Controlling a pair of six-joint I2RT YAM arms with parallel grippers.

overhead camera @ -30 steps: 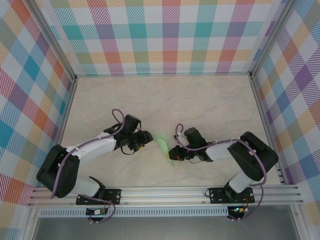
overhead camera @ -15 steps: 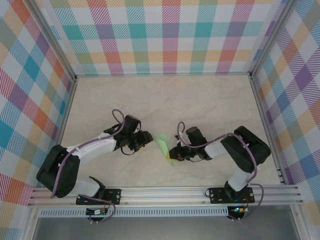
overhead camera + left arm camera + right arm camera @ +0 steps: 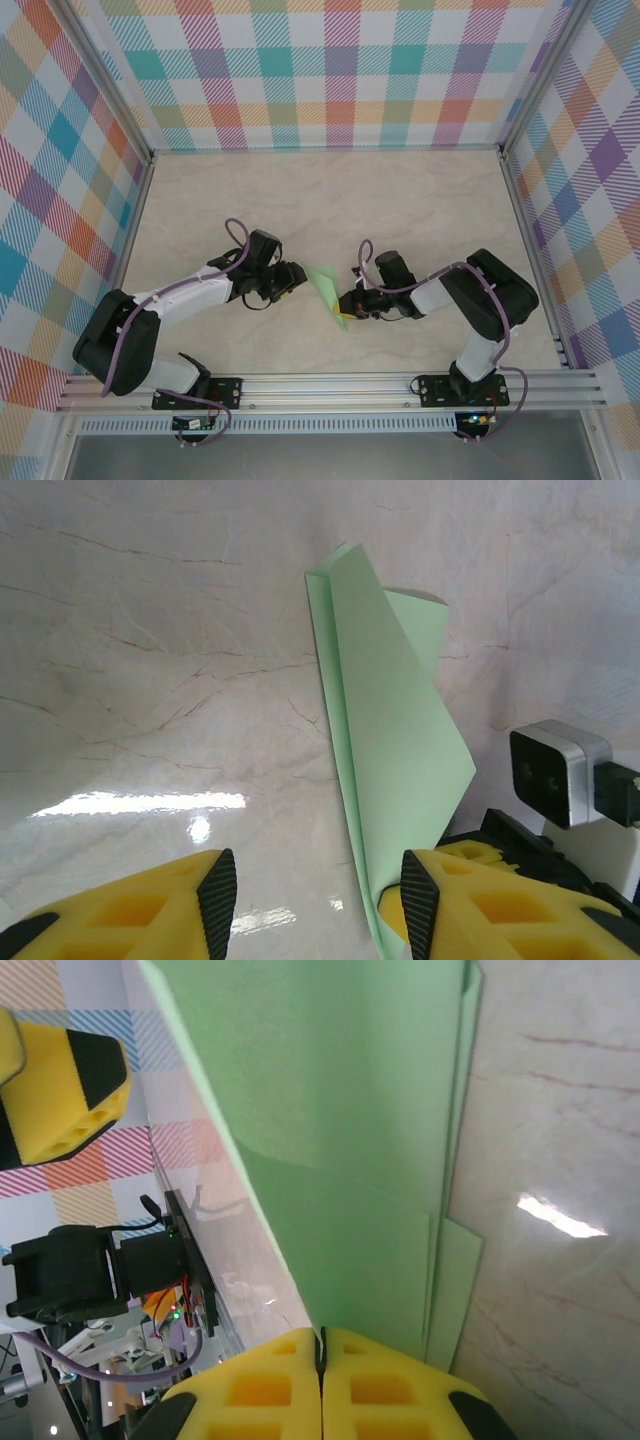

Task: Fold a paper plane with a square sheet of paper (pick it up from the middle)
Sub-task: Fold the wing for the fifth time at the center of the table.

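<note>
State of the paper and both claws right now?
paper: folded in layers, narrow, one end pinched.
left claw: open, paper's edge beside one finger, not gripped.
right claw: shut on paper.

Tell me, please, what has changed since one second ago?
The right arm swung its elbow leftward, toward the middle; the paper shifted slightly with it. The right end effector stayed shut on the paper. The left arm and the open left end effector did not move.
</note>
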